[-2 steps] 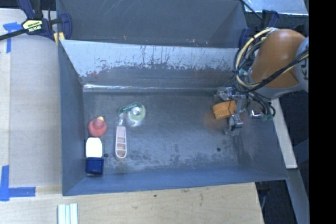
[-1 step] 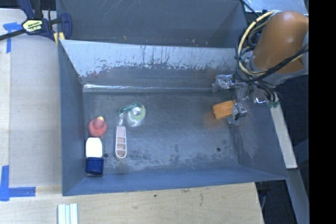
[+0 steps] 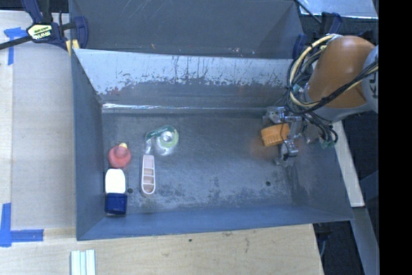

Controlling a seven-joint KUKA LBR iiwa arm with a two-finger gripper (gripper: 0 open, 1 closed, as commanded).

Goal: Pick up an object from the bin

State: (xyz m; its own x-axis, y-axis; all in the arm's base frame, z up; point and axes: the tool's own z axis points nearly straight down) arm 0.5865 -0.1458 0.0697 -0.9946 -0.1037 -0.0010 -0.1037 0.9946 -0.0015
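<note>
Camera view, from above the grey bin (image 3: 212, 167): nearest us, in the near-left corner, a white bottle with a blue end (image 3: 116, 190) lies flat on the floor. Just beside it is a pale scoop (image 3: 149, 174), lying lengthwise. A little farther back sit a small red piece (image 3: 120, 155) and a clear round lid-like thing (image 3: 163, 140). These four form a loose cluster on the left, each on its broadest side, as loose things settle on a flat floor.

Well apart from them, on the right side of the bin, the tool (image 3: 288, 150) hangs low over the floor. It enters from that side because the arm reaches in from there. A small orange block (image 3: 274, 134) shows against the tool's left flank, touching it or nearly so. We judge this to be the thing being picked, since nothing else lies near. Whether it is gripped or merely beside the tool we cannot tell, nor whether the tool stands wide or narrow.

Above it are the arm's orange cover (image 3: 341, 71) and looped cables (image 3: 298, 84). Farthest back rises the streaked far wall (image 3: 193, 71).
</note>
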